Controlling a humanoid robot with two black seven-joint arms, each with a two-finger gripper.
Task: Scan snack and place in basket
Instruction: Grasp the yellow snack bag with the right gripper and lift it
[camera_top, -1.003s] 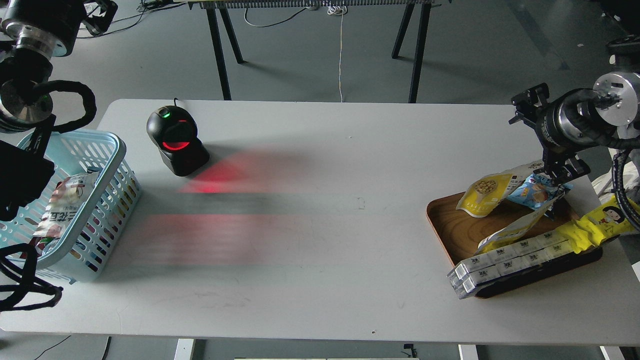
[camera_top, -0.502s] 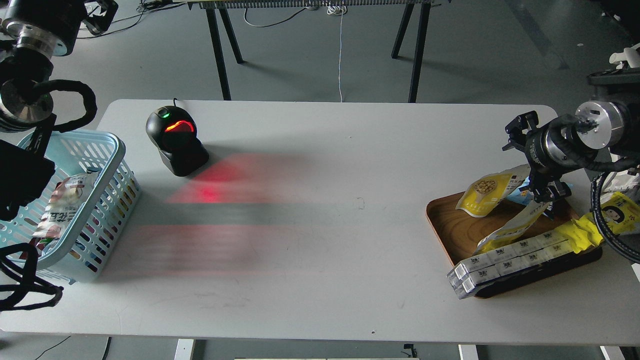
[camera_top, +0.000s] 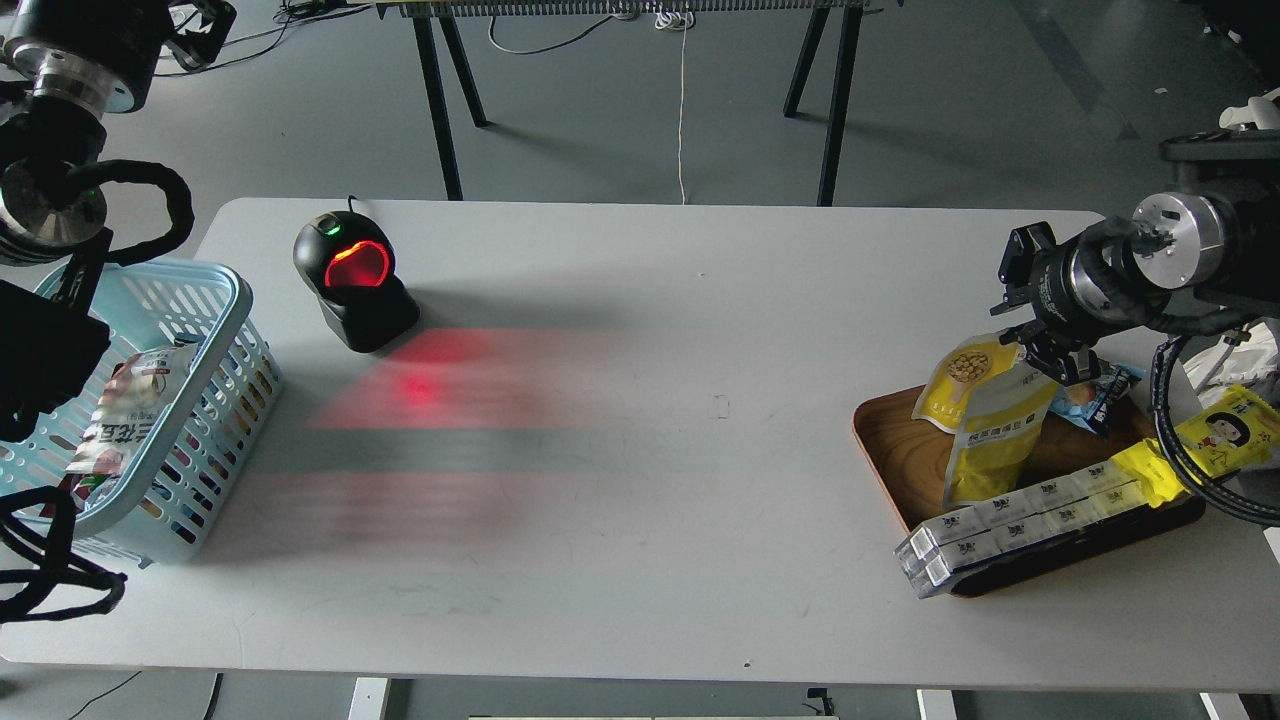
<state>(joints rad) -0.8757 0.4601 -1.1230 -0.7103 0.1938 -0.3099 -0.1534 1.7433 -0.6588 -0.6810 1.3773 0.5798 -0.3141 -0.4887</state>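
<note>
Two snack pouches show on the brown wooden tray (camera_top: 882, 447) at the right. One snack pouch (camera_top: 993, 440), yellow with dark text, leans on the tray under my right gripper (camera_top: 1052, 358). A second pouch (camera_top: 962, 378) with a bean picture sits just left of it and partly behind it, with the gripper closing on its top edge. The light blue basket (camera_top: 215, 300) stands at the table's left edge with a red-and-white packet (camera_top: 125, 415) inside. My left arm's dark end (camera_top: 40, 365) hangs over the basket; its fingers cannot be told apart.
A black barcode scanner (camera_top: 352, 282) with a red glowing window stands at the back left and casts red light on the table. On the tray lie a small blue packet (camera_top: 1098, 393), a row of white boxes (camera_top: 1010, 530) and a long yellow cartoon-face packet (camera_top: 1215, 438).
My right gripper has moved left and down, pushing one pouch over so that its printed face shows. The blue packet has dropped back onto the tray. The left arm has not moved.
</note>
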